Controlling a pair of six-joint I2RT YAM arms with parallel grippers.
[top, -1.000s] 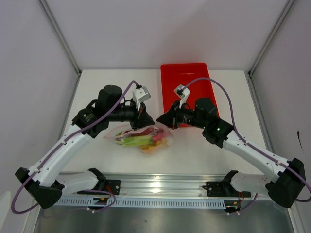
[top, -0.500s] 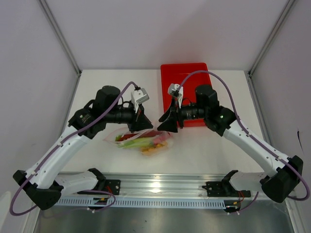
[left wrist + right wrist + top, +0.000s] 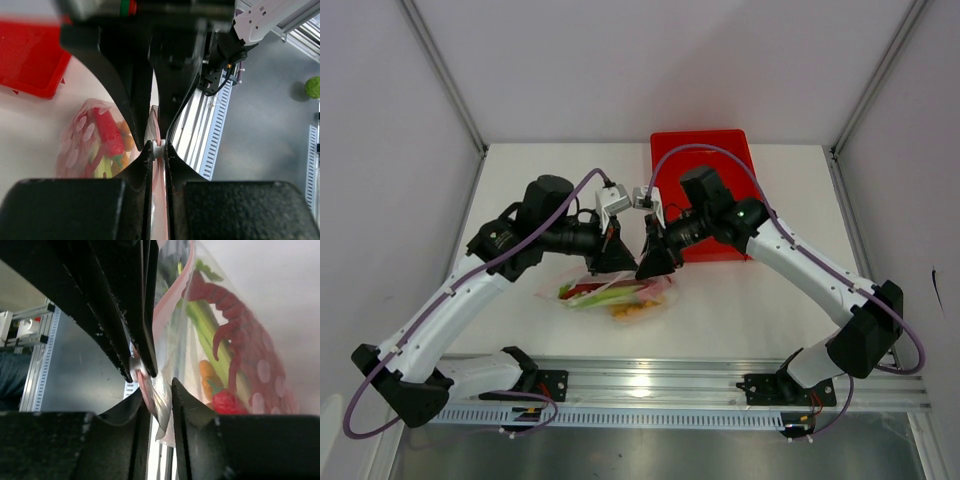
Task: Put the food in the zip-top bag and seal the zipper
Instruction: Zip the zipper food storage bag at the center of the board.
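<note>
The zip-top bag (image 3: 615, 293) hangs over the table's front middle, held up by its mouth edge. It holds the red lobster (image 3: 225, 310), the green leek stalk (image 3: 200, 325) and orange pieces (image 3: 207, 377). My left gripper (image 3: 620, 262) is shut on the pinkish zipper (image 3: 159, 200), with a white tab pinched at its tips (image 3: 159, 150). My right gripper (image 3: 648, 268) is right beside it, tip to tip. Its jaws (image 3: 159, 390) stand narrowly open around the crumpled edge of the bag next to the left fingers (image 3: 145, 315).
The red tray (image 3: 705, 160) lies at the back right, behind the right arm. The metal rail (image 3: 650, 385) runs along the table's near edge below the bag. Grey walls close in both sides.
The right arm has swung left and forward, bringing its gripper against the left one. The bag still hangs between them.
</note>
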